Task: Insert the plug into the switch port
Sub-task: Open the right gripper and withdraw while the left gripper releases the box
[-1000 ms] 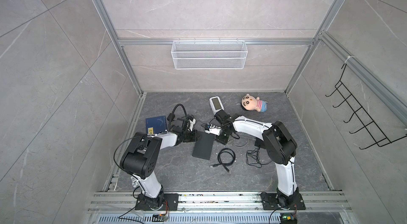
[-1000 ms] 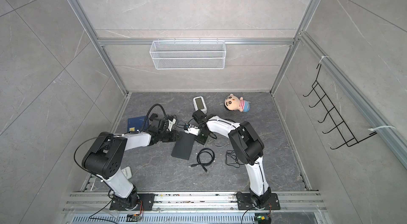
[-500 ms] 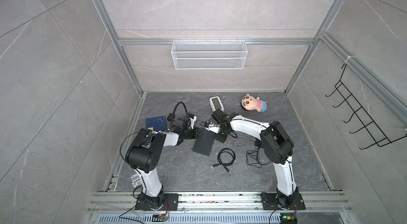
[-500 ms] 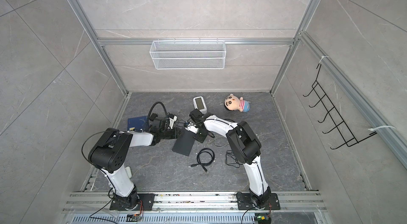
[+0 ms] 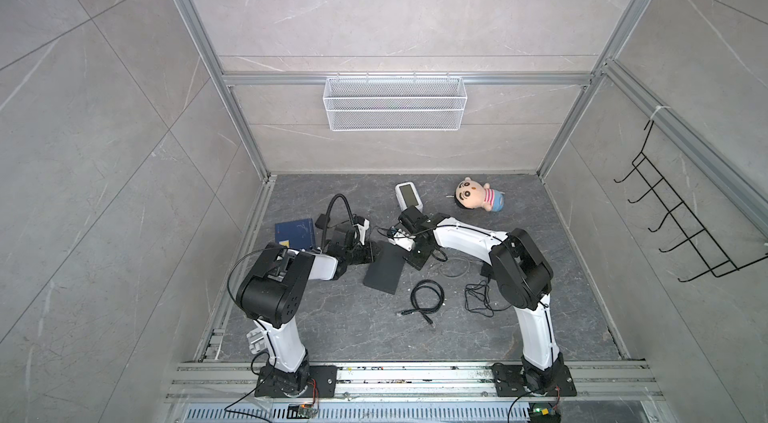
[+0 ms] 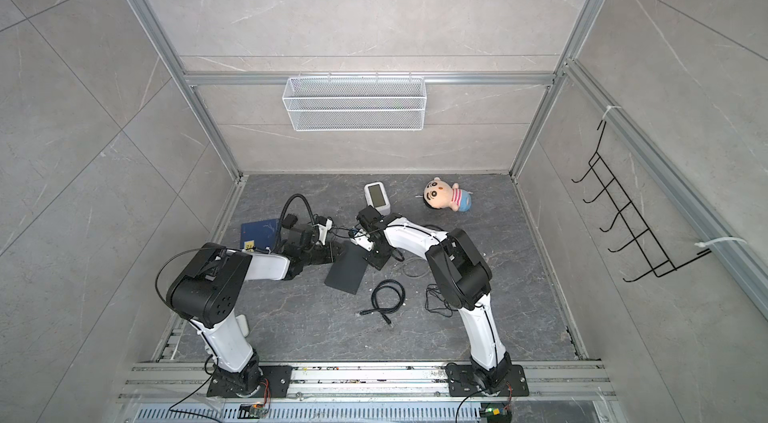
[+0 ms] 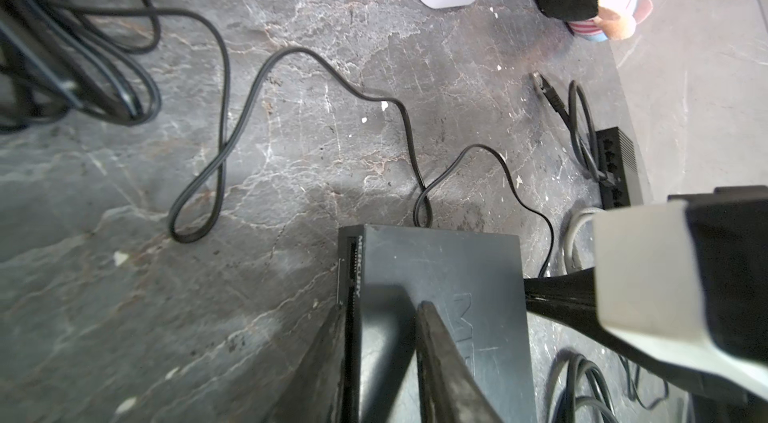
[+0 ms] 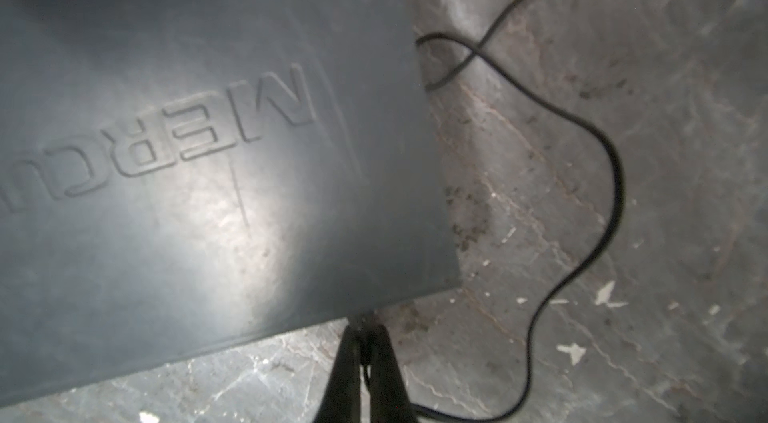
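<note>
On the floor [image 8: 582, 192] lies a flat, dark switch [image 8: 208, 150] embossed MERCURY.

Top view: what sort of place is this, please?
Probably a robot test cell: an aluminium frame around tile-look walls, robot arms bolted to a base rail, and staged props such as a plush doll and a network switch.

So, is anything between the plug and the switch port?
Nothing visible is. The right pincer, shut on the plug, holds it right against the edge of the switch, with a black cable looping over the floor beside it. The port itself is hidden from view.
</note>
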{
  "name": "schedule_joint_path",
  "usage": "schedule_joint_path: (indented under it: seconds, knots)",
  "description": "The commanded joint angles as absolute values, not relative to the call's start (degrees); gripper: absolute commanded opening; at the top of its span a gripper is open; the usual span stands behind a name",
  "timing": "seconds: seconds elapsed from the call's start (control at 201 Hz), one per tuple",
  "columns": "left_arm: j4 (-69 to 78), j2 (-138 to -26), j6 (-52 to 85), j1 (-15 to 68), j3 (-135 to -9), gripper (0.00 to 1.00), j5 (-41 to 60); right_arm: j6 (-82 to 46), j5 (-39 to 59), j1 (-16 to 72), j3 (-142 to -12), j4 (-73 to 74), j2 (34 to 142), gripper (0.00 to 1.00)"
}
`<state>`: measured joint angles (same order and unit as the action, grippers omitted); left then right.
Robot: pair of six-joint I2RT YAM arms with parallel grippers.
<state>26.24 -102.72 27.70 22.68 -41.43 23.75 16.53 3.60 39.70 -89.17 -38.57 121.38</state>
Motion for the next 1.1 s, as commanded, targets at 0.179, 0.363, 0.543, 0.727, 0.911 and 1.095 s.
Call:
schedule_joint_path:
  seconds: [0.179, 0.363, 0.543, 0.727, 0.911, 1.095]
  knots:
    - [21.8, -102.8, 30.7, 31.4, -39.0, 0.29, 39.4, 8.9, 15.6, 44.5, -90.9, 4.5, 122.9, 0.05]
    - [21.8, -102.9, 30.5, 31.5, -39.0, 0.29, 39.3, 9.1, 16.2, 44.5, -89.3, 6.3, 122.7, 0.09]
    - [15.1, -99.9, 27.7, 30.8, -39.7, 0.29, 36.2, 11.9, 16.0, 44.0, -87.5, 4.8, 121.4, 0.13]
    - [5.9, -92.7, 25.3, 26.7, -39.7, 0.31, 27.4, 16.5, 15.8, 41.3, -82.8, -0.9, 116.4, 0.21]
    - [2.8, -87.2, 24.7, 24.1, -39.8, 0.34, 21.0, 19.4, 15.9, 37.8, -78.3, -6.7, 110.6, 0.28]
    - [0.7, -84.4, 23.8, 24.0, -41.2, 0.34, 20.9, 20.7, 16.2, 36.3, -75.5, -10.6, 105.4, 0.31]
